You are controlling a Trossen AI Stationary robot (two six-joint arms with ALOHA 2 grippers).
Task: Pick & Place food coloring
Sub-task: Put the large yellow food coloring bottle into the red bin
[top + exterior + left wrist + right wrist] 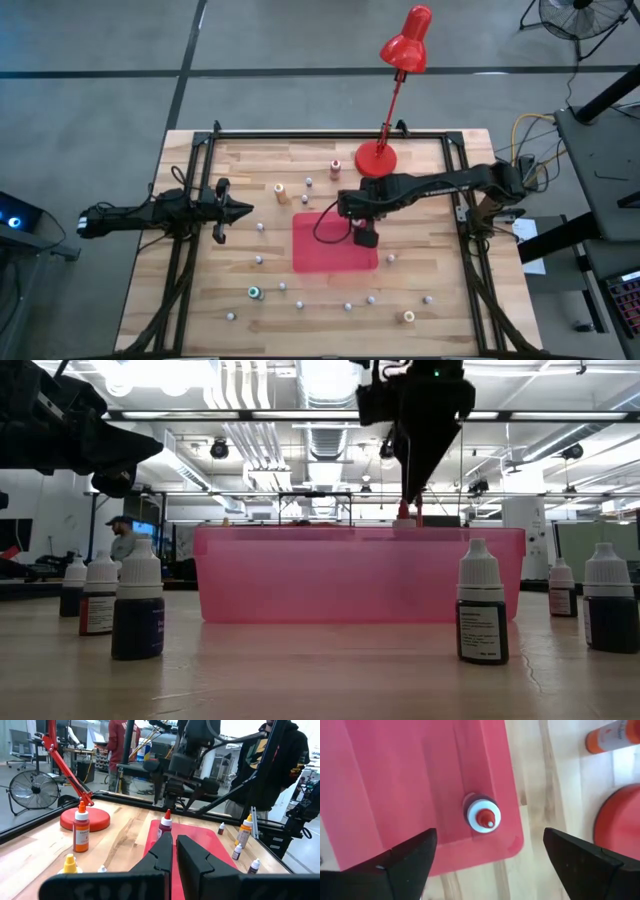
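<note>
The right gripper (pixel 487 852) is hanging directly above the red tray (pixel 395 780) with its two fingers (pixel 402 857) spread wide and nothing between them. Straight beneath it, just inside the tray's corner nearest the lamp base (pixel 620 825), one small food coloring bottle (pixel 481 815) is standing upright. Judging by the open fingers centred over it, the bottle has either just been set down or is about to be grasped; the pictures alone are not settling which. Seen from above, this bottle is showing a dark body, a white collar and a red tip. From table height it is only reading as a red tip (pixel 405 510) poking above the tray's translucent pink wall (pixel 360 575).

Further out from the right gripper, the rest of the bottles are standing scattered on the wooden table (pixel 440 270) on all sides of the tray, most of them tiny with whitish caps (pixel 260 228), dark-bodied when seen up close (pixel 482 605). A few larger ones are breaking the pattern: an orange one (pixel 281 192) beyond the tray, a teal one (pixel 254 292) and a yellowish one (pixel 408 317) near the table's front edge.

Furthest across, the left gripper (pixel 238 210) is waiting near the table's left side, well apart from the tray, its fingers (pixel 197 860) pressed nearly together and holding nothing. The red desk lamp (pixel 405 45) is leaning over the back of the table.
</note>
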